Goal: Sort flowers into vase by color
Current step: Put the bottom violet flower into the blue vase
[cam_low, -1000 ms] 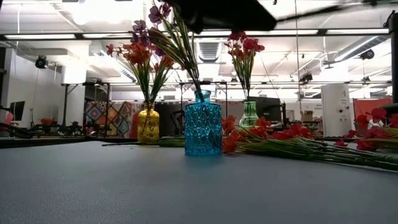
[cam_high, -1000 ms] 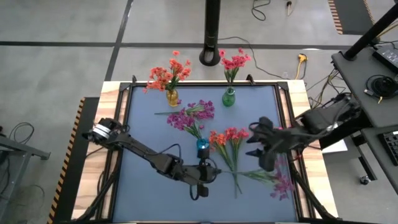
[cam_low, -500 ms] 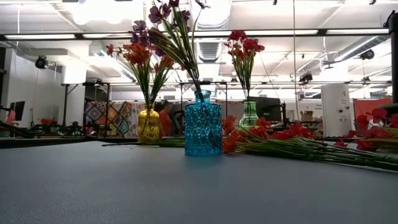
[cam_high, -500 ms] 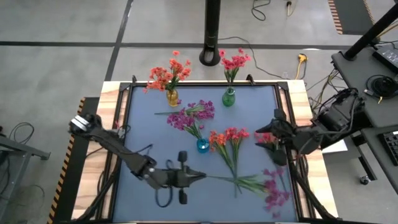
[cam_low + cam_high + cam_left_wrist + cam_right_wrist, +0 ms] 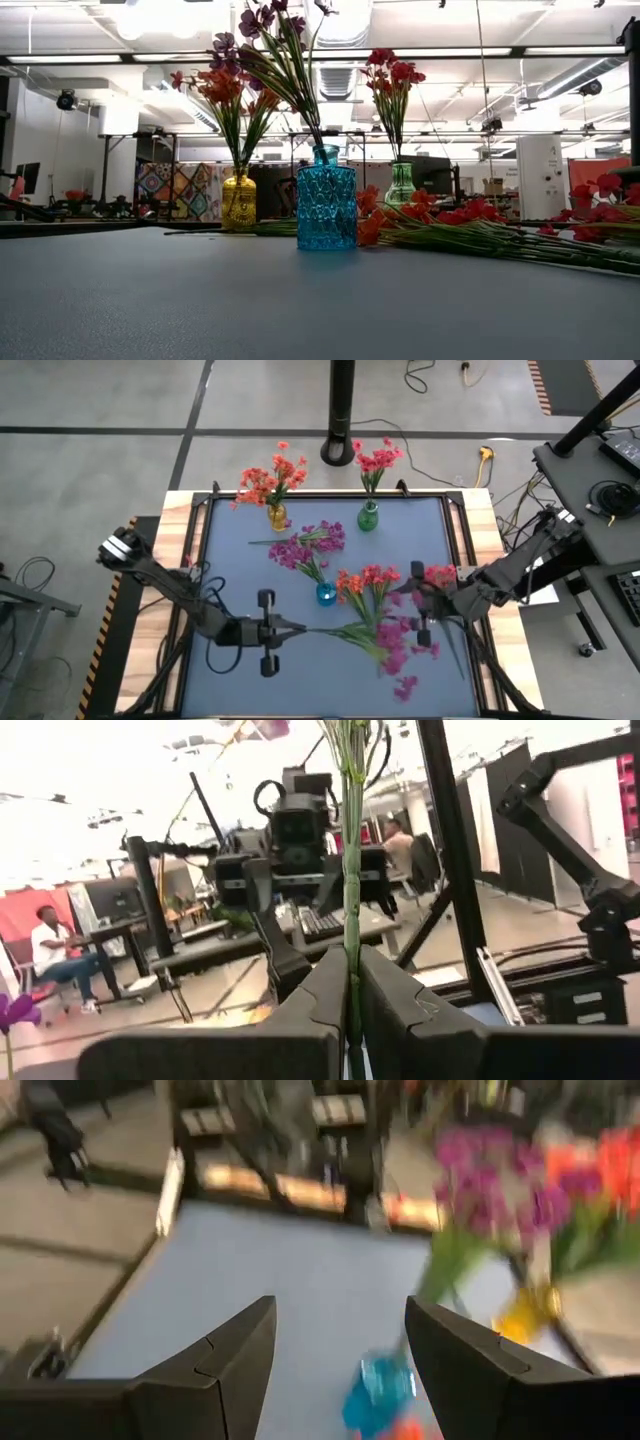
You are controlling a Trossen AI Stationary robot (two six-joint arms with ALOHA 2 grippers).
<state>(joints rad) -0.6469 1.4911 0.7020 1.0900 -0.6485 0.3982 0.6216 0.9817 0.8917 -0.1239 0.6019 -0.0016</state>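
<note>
One purple sprig (image 5: 351, 870) — left claw (image 5: 352, 982)

blue vase (image 5: 326, 203): glossy clear glass, faceted diamond pattern
yellow vase (image 5: 238, 201): shiny amber glass, textured
green vase (image 5: 400, 185): textured translucent glass
surface (image 5: 200, 300): matt grey-blue mat, finely grained
surface edge (image 5: 178, 520): pale bare wood
flowers (image 5: 385, 645): artificial, matt cloth-like petals, plastic-looking green stems
left gripper (image 5: 352, 982): matt dark plastic fingers (image 5: 325, 990)

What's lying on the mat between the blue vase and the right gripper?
In the high view, loose orange-red flower sprigs lie between the blue glass vase and the open right gripper.
</note>
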